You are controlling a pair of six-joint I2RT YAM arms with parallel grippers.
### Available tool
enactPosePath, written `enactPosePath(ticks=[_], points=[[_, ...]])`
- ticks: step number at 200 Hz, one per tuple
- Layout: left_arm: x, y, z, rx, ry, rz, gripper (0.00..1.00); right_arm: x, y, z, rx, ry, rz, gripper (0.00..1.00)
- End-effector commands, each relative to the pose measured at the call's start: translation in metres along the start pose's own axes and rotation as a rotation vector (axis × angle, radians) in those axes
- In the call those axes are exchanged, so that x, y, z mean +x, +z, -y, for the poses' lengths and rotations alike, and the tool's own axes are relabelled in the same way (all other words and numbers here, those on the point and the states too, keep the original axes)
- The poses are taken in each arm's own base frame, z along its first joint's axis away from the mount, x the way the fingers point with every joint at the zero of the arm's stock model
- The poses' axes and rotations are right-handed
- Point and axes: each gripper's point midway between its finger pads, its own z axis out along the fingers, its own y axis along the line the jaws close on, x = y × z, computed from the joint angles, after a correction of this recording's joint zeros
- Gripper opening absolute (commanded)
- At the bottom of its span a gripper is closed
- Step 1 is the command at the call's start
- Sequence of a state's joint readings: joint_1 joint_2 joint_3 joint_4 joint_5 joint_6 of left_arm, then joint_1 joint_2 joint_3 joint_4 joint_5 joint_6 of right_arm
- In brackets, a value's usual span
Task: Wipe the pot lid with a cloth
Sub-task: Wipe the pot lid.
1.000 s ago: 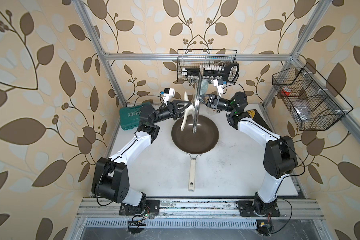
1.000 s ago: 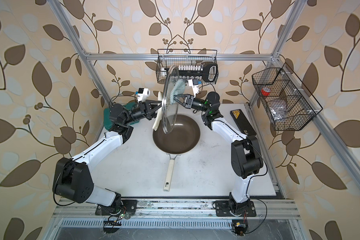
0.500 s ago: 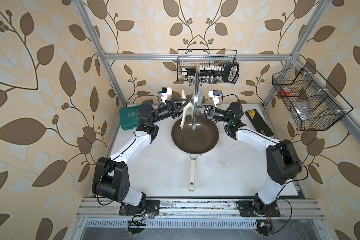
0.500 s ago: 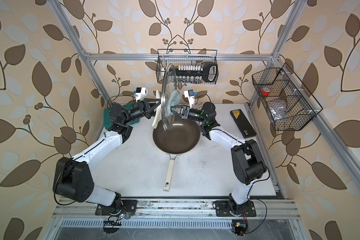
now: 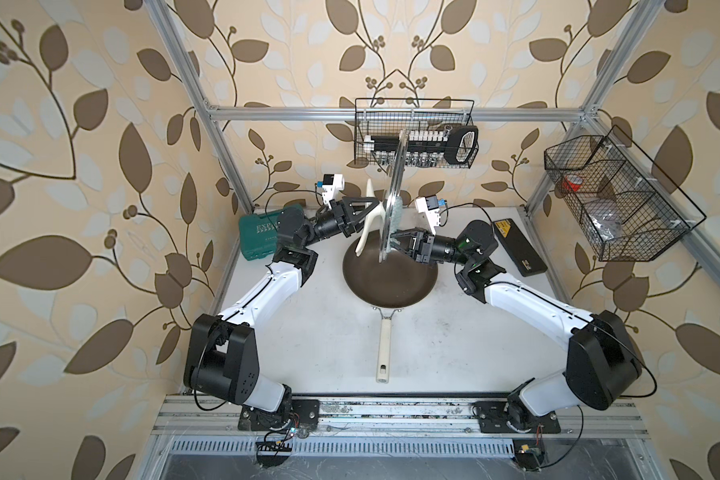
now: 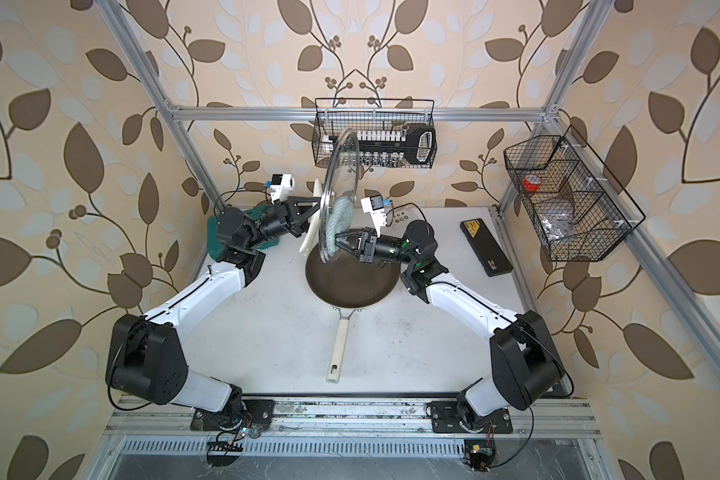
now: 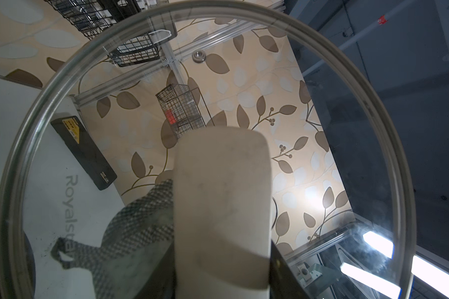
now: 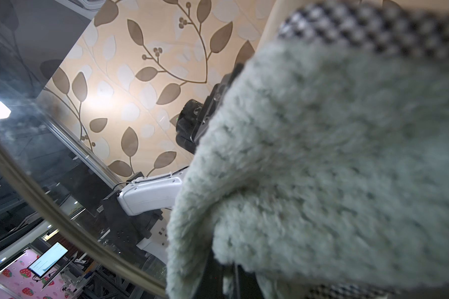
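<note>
pot lid (image 5: pixel 393 187) is up in the air on edge, nearly vertical, over the far part of the frying pan (image 5: pixel 391 282) and clear of it. in a top view the lid (image 6: pixel 341 178) shows its glass face as a narrow oval

left gripper (image 5: pixel 371 208) is clenched on the lid's cream bar handle (image 5: pixel 366 232), reaching in from the lid's left face. in the left wrist view the handle (image 7: pixel 222 207) fills the ctr w/ dark jaw edges tight on both sides, and grey lettering (image 7: pixel 71 202) runs across the glass

right gripper (image 5: pixel 393 243) is pinched tight on the cloth (image 5: pixel 396 210) at the opposite face of the lid. the cloth lies against the glass around the lower middle, as far as the views show, and its waffle weave (image 7: pixel 140 220) is visible thru the lid beside the handle. in the right wrist view the cloth (image 8: pixel 335 155) fills most of the frame — fuzzy, pale green-grey — w/ the lid rim (image 8: pixel 49 214) curving past

the pan sits flat on the white table (image 5: pixel 321 345), its cream handle pointing toward the robot's base. a green case (image 5: pixel 258 237) lies at the far left behind the left arm, and a black case (image 5: pixel 518 247) at the far right. one wire basket (image 5: pixel 416 137) hangs on the back rail, and a side basket (image 5: pixel 616 195) on the right
</note>
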State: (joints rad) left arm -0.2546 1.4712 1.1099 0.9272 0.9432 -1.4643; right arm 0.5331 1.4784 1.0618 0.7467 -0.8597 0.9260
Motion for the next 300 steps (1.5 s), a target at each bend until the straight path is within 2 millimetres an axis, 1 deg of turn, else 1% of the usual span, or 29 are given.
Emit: enactPosePath(ticks=[1,34,47,72,103,140,168,221,244,265,278,300], points=[[-0.005,0.001,0.088,0.215,0.315,0.079,0.00,0.019,0.004,-0.029,-0.051,-0.029,-0.067,0.00],[-0.004,0.002,0.079,0.185,0.313,0.067,0.00,0.011,-0.001,-0.051,-0.064,-0.042,-0.063,0.00],[-0.004,0.003,0.073,0.166,0.311,0.060,0.00,0.007,-0.002,-0.057,-0.062,-0.084,-0.060,0.00],[0.000,0.004,0.068,0.150,0.313,0.035,0.00,-0.003,-0.003,-0.070,-0.061,-0.122,-0.058,0.00],[0.007,0.004,0.066,0.144,0.310,-0.003,0.00,-0.017,0.000,-0.081,-0.055,-0.166,-0.058,0.00],[0.015,0.003,0.065,0.135,0.312,-0.041,0.00,-0.037,0.000,-0.086,-0.048,-0.198,-0.037,0.00],[0.019,0.002,0.069,0.136,0.319,-0.062,0.00,-0.053,-0.002,-0.086,-0.035,-0.215,-0.017,0.00],[0.023,0.001,0.076,0.146,0.322,-0.083,0.00,-0.088,-0.010,-0.084,-0.016,-0.241,0.032,0.00],[0.025,0.002,0.079,0.153,0.326,-0.093,0.00,-0.103,-0.013,-0.078,-0.003,-0.247,0.048,0.00],[0.027,0.003,0.077,0.152,0.320,-0.105,0.00,-0.117,-0.015,-0.070,0.009,-0.247,0.059,0.00],[0.027,0.003,0.074,0.150,0.314,-0.105,0.00,-0.125,-0.017,-0.063,0.019,-0.243,0.070,0.00],[0.028,0.003,0.075,0.160,0.308,-0.106,0.00,-0.136,-0.021,-0.049,0.040,-0.234,0.089,0.00]])
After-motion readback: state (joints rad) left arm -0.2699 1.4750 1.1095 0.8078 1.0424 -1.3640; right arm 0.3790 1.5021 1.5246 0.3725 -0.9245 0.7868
